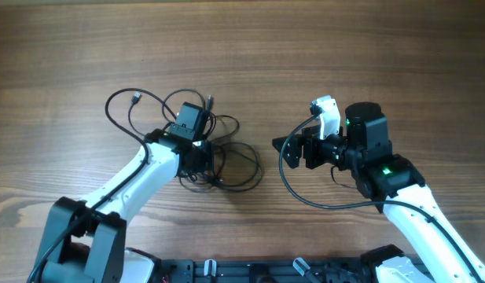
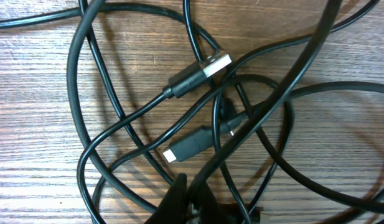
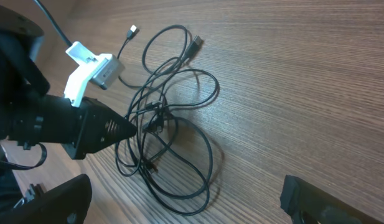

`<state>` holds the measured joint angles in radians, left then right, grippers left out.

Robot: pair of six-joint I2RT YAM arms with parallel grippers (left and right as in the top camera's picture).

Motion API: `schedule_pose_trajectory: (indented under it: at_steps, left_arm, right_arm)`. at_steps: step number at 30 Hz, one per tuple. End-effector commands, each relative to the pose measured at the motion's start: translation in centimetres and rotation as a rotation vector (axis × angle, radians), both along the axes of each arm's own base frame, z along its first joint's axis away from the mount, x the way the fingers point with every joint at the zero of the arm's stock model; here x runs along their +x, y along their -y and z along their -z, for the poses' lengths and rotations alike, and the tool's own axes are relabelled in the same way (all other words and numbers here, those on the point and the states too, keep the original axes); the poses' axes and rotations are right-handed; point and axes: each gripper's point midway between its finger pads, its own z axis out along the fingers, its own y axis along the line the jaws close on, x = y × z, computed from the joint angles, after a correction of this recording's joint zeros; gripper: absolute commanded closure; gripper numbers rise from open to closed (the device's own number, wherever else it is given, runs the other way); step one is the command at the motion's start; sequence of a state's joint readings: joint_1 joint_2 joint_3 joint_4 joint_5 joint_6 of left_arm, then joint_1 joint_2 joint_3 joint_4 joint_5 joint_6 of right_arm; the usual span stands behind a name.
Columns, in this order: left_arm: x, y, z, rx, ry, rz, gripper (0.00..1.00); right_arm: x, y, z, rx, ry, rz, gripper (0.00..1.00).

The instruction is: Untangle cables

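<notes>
While my left claw [image 2: 183, 194] is pinched tight on a strand of the tangled black cables [image 2: 188, 78], my right claw [image 1: 289, 152] gapes wide and empty beside them.

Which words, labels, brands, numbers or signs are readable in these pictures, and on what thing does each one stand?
None is readable. The cables and their plugs show no marking, the table only wood grain, the right arm only green lights.

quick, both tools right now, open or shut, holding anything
left tool: closed, apparently pinching a strand of the cables
right tool: open, holding nothing
</notes>
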<state>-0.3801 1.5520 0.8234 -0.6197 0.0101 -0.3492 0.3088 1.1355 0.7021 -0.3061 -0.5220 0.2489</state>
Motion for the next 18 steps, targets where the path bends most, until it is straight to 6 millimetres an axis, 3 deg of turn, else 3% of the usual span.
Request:
schedule_pose_trajectory:
  at_steps: [1, 2, 5, 8, 11, 14, 18]
  left_arm:
    - [0.4, 1.0, -0.7, -0.058, 0.020, 0.010, 0.96]
    - [0.9, 1.6, -1.6, -0.092, 0.049, 0.017, 0.96]
    - [3.4, 2.8, -6.9, -0.169, 0.211, 0.028, 0.96]
    - [6.0, 3.0, -14.9, -0.225, 0.466, 0.018, 0.96]
    - [7.2, 2.3, -23.3, -0.270, 0.740, -0.016, 0.96]
    - [6.7, -0.7, -32.3, -0.275, 1.062, -0.124, 0.96]
    - [3.8, -3.4, -40.6, -0.235, 1.378, -0.138, 0.96]
  right_arm:
    - [0.0, 0.2, 0.5, -0.006, -0.023, 0.018, 0.00]
    - [-0.1, 0.2, 0.6, -0.007, -0.026, 0.017, 0.00]
    - [-0.2, 0.2, 0.7, -0.011, -0.036, 0.018, 0.00]
    - [-0.2, 0.5, 1.0, -0.023, -0.042, 0.029, 0.00]
    - [-0.4, 0.5, 1.1, -0.027, -0.050, 0.028, 0.00]
    - [-0.3, 0.5, 1.1, -0.028, -0.049, 0.028, 0.00]
    - [-0.2, 0.9, 1.3, -0.046, -0.047, 0.046, 0.00]
